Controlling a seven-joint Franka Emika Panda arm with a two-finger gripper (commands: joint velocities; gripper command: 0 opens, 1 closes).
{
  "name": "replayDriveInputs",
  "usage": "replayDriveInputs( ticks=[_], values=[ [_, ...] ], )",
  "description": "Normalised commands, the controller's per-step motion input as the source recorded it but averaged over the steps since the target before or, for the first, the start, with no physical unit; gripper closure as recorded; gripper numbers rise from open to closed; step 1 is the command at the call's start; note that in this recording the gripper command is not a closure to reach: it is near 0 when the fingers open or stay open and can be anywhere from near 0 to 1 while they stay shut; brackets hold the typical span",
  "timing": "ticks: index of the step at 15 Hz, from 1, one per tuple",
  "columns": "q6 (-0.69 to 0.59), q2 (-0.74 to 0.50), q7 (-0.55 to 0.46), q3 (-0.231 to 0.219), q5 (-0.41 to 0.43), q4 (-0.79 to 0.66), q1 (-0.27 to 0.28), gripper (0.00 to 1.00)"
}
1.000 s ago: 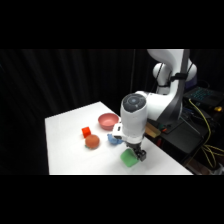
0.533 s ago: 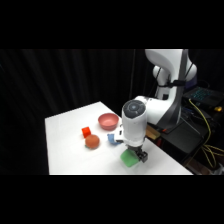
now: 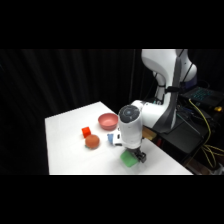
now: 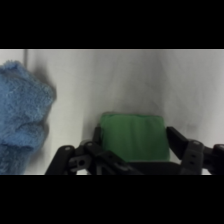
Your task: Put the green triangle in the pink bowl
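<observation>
A: Jaws spread, one finger (image 4: 177, 141) on each side of the green triangle (image 4: 134, 137); contact can't be confirmed.
B: Triangle location?
A: On the table (image 3: 67, 145), near edge, under the gripper (image 3: 137, 156).
B: Pink bowl (image 3: 107, 120)?
A: Farther back, left of the arm. Blue cloth (image 3: 110, 138) sits between bowl and triangle; a red block and a round orange object (image 3: 89, 137) left of that.

Green triangle (image 3: 129, 159) partly hidden behind gripper (image 3: 138, 156); blue cloth (image 4: 22, 117) cut off by wrist view's left edge.
</observation>
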Motion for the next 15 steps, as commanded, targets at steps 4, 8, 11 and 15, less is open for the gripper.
replayDriveInputs(
  ticks=[4,8,11,15],
  values=[
    [-0.03,-0.03,-0.21,0.08,0.127,0.09,-0.097,1.0],
    [-0.04,-0.08,-0.16,0.04,0.067,0.06,-0.056,1.0],
    [-0.1,-0.22,-0.13,-0.004,-0.025,-0.03,-0.015,1.0],
    [-0.23,-0.4,-0.11,-0.045,-0.085,-0.09,-0.016,1.0]
  ],
)
